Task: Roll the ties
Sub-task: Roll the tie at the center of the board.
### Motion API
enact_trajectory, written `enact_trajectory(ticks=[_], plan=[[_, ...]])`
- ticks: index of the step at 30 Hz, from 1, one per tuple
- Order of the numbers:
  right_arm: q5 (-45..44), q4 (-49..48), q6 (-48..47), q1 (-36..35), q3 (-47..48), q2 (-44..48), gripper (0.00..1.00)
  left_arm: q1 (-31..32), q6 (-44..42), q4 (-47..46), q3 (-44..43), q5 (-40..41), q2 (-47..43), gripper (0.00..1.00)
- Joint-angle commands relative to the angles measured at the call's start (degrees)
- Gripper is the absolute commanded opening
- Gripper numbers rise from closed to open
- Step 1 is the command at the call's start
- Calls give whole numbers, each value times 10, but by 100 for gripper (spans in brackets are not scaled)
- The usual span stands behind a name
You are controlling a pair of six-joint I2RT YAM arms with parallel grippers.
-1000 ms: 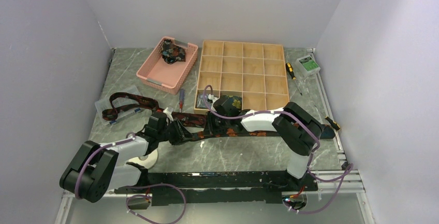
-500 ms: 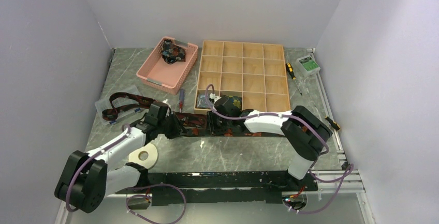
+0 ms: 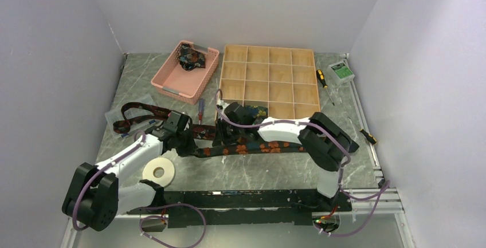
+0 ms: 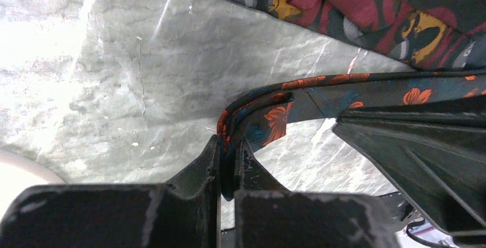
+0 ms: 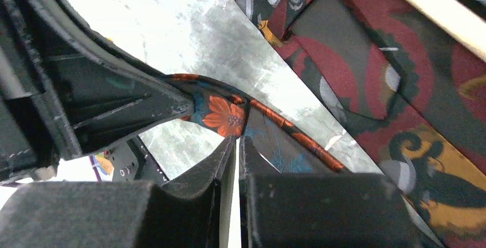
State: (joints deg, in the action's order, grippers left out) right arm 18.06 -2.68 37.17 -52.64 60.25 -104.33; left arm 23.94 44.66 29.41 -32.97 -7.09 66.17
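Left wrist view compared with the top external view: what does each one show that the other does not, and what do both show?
Only left wrist: the left end effector pinching a fold of the orange-flowered tie. Only top external: the pink basket, the wooden tray, the screwdriver. Both: that tie, the maroon tie, the white tape ring, the marble table.

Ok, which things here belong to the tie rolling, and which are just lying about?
Job: orange-flowered tie, maroon tie, bundled tie in pink basket, rolled tie in wooden organiser.
Lying about: white tape ring, yellow-handled screwdriver, red-handled screwdriver, green box.
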Motion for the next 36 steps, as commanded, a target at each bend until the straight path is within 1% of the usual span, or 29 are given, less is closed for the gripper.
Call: enact_trajectory(ticks=[1, 5, 11, 19, 22, 27, 32, 34, 36], plan=[[24, -14, 5, -11, 43, -35, 11, 13, -14, 39, -37, 32, 12, 3], [26, -10, 7, -17, 64, -63, 10, 23, -22, 58, -56, 47, 21, 3], [28, 3, 2, -30, 81, -90, 10, 28, -25, 59, -56, 50, 26, 3], [34, -5, 9, -35, 68, -110, 9, 39, -26, 63, -70, 48, 36, 3], [38, -15, 16, -37, 60, -114, 8, 58, -20, 63, -88, 51, 47, 3], [47, -34, 25, -37, 45, -120, 8, 107, 0, 50, -118, 62, 81, 3], [54, -55, 27, -35, 30, -119, 8, 134, 8, 47, -153, 70, 104, 3], [49, -59, 32, -32, 23, -114, 8, 143, 5, 50, -165, 70, 117, 3], [24, -67, 39, -25, -3, -88, 10, 147, 4, 60, -175, 91, 133, 3]])
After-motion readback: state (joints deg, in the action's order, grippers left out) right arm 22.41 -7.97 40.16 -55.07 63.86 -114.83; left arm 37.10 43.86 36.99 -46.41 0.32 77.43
